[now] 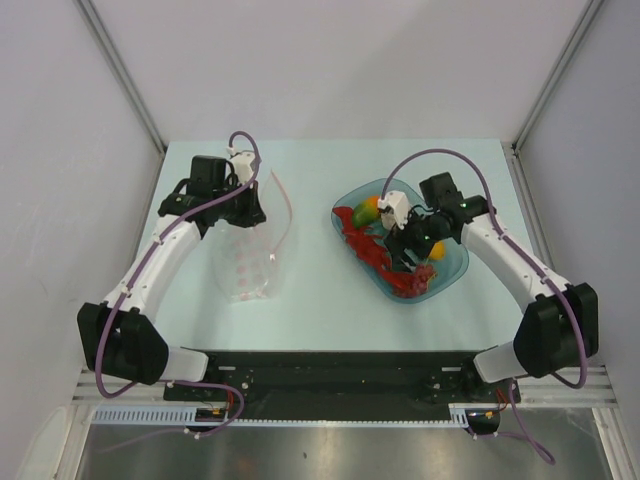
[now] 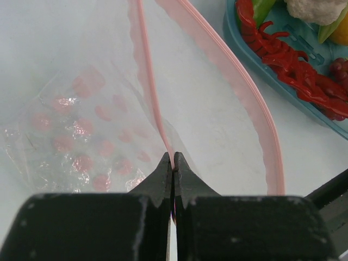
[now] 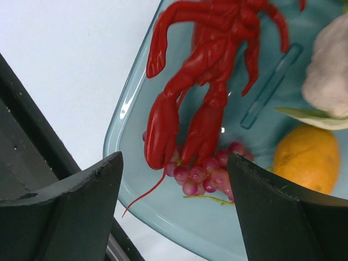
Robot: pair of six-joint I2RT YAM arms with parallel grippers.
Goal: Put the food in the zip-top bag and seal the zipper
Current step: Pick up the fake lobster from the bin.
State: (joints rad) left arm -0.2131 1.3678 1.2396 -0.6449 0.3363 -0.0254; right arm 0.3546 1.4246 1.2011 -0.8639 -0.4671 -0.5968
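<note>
The zip-top bag (image 1: 248,262), clear with pink dots, hangs open over the table left of centre. My left gripper (image 1: 244,212) is shut on the near pink zipper strip (image 2: 153,103) at the bag's mouth; the far strip (image 2: 255,106) arcs away, so the mouth gapes. The bag (image 2: 81,136) looks empty. My right gripper (image 1: 405,250) hangs open above the blue bowl (image 1: 455,268), its jaws (image 3: 175,163) straddling the red lobster (image 3: 201,81) claws and a dark red grape clump (image 3: 206,174). An orange fruit (image 3: 307,157) and white cauliflower (image 3: 329,65) lie beside them.
The bowl's rim (image 2: 239,46) lies close to the right of the bag's mouth, with the lobster (image 2: 293,65) in it. A green-orange piece (image 1: 365,210) sits at the bowl's far end. Grey walls enclose the table on three sides.
</note>
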